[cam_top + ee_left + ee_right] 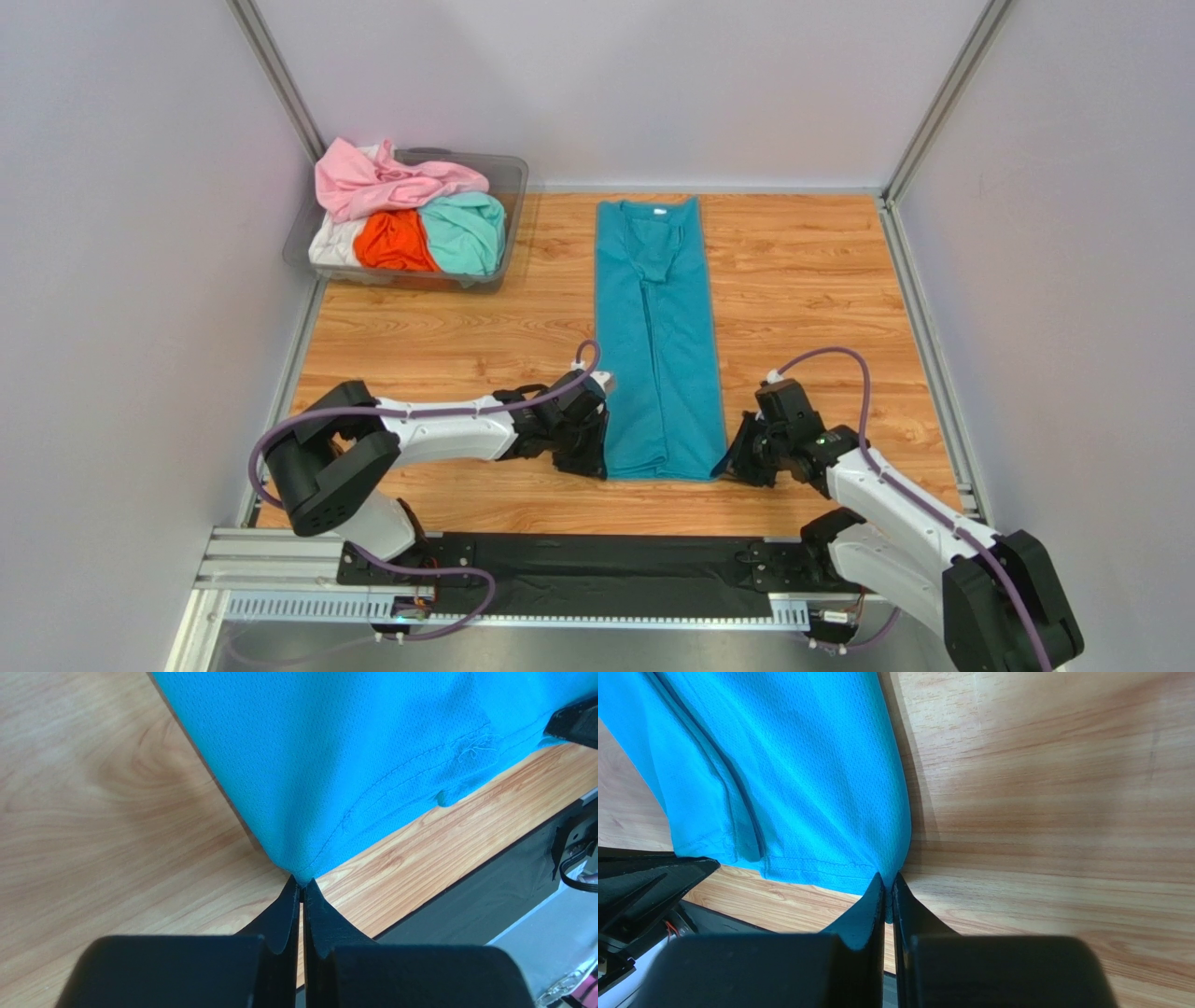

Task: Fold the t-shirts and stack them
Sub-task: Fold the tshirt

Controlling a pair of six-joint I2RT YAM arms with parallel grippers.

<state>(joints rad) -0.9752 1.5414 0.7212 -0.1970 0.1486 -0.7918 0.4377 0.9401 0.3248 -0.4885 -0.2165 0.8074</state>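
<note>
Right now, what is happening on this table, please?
Two robot arms are folding a teal t-shirt, which lies on the wooden table as a long narrow strip. The left gripper pinches its near left hem corner, and the right gripper pinches the near right one. The other shirts lie crumpled in the clear tub at the far left.

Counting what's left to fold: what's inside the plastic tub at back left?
The tub holds a pink shirt on top, an orange shirt, a mint shirt and the edge of a white shirt. Anything beneath them is covered.
</note>
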